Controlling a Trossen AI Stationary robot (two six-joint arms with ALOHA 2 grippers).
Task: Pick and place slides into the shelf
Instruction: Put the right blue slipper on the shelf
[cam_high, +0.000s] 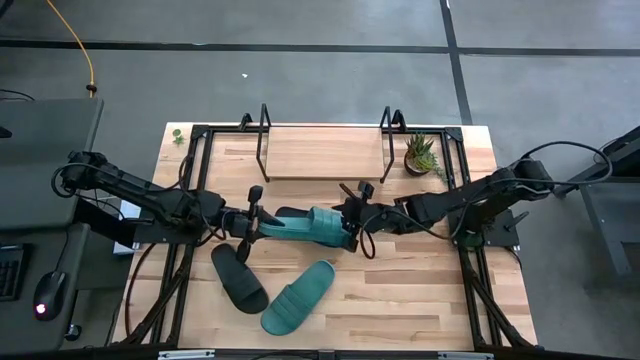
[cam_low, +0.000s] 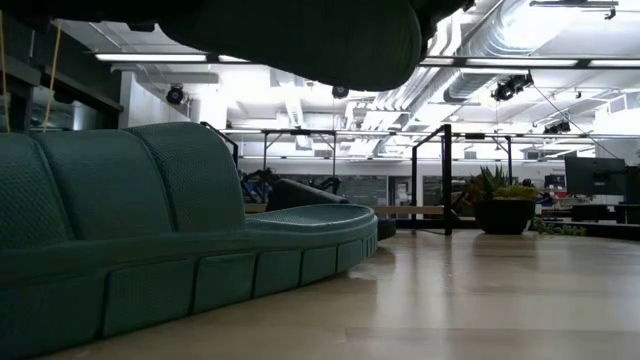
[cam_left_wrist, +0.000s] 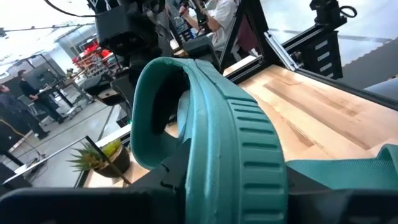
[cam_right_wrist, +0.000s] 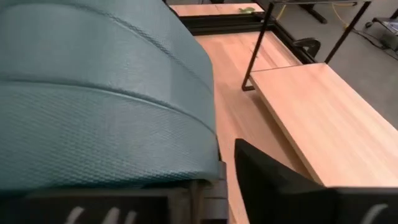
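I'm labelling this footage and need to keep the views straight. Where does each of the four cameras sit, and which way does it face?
High view: above the table, looking straight down; shows both arms, the left gripper, the right gripper and the empty shelf.
Low view: at tabletop height, looking level across; a teal slide fills the foreground; no arm is clear.
Left wrist view: on the left arm, facing the held teal slide.
Right wrist view: on the right arm, facing that slide and the shelf.
Shared: the potted plant shows in the high, low and left wrist views.

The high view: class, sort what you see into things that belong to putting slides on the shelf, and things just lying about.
Belonging to the job:
teal slide between the grippers
black slide beside it
loose black slide
loose teal slide
shelf
left gripper
right gripper

Just lying about:
potted plant
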